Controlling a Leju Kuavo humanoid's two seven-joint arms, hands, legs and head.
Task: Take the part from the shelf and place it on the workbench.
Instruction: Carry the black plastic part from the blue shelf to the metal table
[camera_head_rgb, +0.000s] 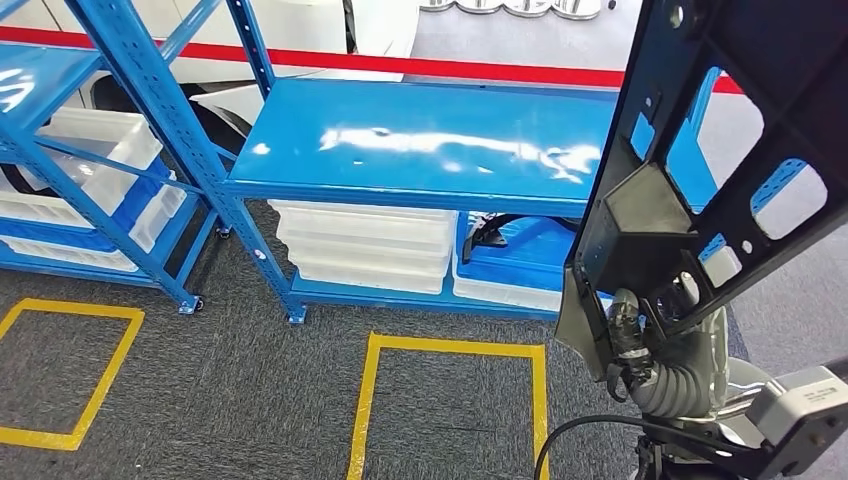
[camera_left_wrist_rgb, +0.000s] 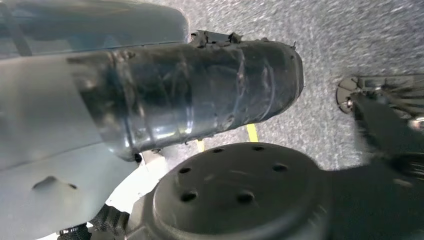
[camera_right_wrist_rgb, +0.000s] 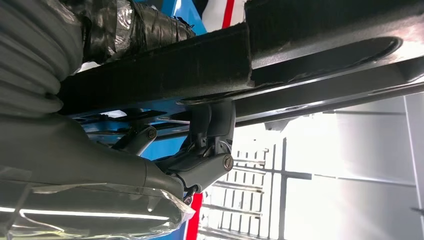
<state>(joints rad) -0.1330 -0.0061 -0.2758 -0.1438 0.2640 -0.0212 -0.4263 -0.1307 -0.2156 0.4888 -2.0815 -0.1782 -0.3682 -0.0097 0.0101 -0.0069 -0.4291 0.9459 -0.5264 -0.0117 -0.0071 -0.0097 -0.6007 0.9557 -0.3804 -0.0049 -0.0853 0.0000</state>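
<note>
On my right side, high in the head view, the part (camera_head_rgb: 720, 150) is a large black frame with cut-out openings, raised off the shelf and standing upright in front of the camera. My right hand (camera_head_rgb: 640, 335) grips it near its lower end; in the right wrist view the dark fingers (camera_right_wrist_rgb: 210, 125) hook around a black bar of the part, so I read that hand as clenched on it. My left hand (camera_left_wrist_rgb: 190, 100) appears as a dark wrapped shape hanging over the carpet, and I cannot tell whether it is released or closed.

Ahead is the blue shelf unit (camera_head_rgb: 420, 140) with a bare glossy top, white bins (camera_head_rgb: 365, 245) on the level below, and yellow floor markings (camera_head_rgb: 450, 350) on the grey carpet.

I judge the pickup done and the carry in hand. Next I need to reach the bench and lower the part flat, keeping its long upper end away from the blue uprights (camera_head_rgb: 150, 90).
</note>
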